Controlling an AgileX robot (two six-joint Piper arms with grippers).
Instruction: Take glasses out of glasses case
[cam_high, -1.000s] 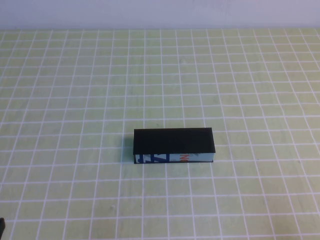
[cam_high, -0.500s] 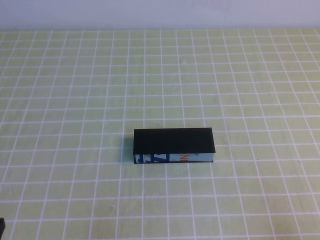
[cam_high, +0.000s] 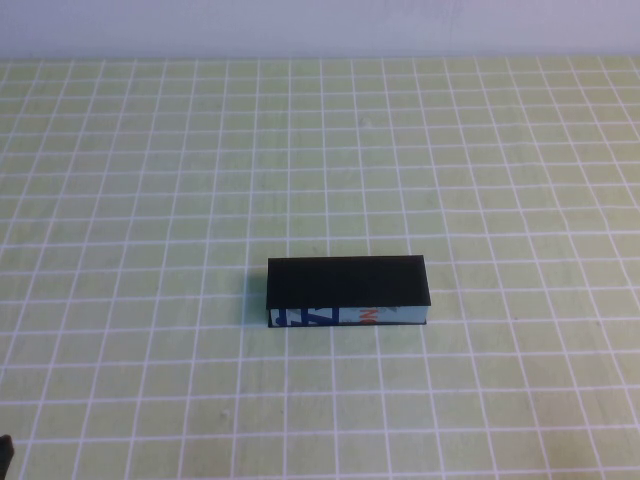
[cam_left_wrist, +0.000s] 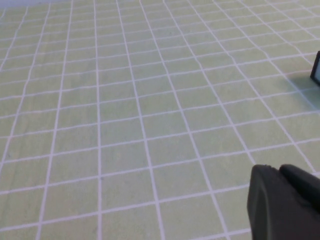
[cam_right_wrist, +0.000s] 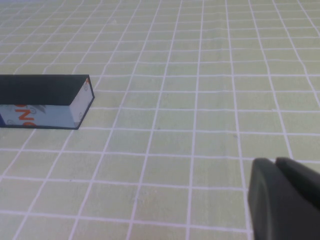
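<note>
The glasses case (cam_high: 347, 291) lies closed in the middle of the table, its matte black lid on top and its light blue printed side facing me. It also shows in the right wrist view (cam_right_wrist: 45, 100), and one corner shows in the left wrist view (cam_left_wrist: 316, 70). The glasses are hidden. My left gripper (cam_left_wrist: 279, 170) is shut and empty, low over the mat, well to the left of the case. My right gripper (cam_right_wrist: 275, 162) is shut and empty, low over the mat to the right of the case. Neither touches the case.
A light green mat with a white grid (cam_high: 150, 200) covers the table. A pale wall (cam_high: 320, 25) runs along the far edge. A dark bit of my left arm (cam_high: 4, 455) shows at the near left corner.
</note>
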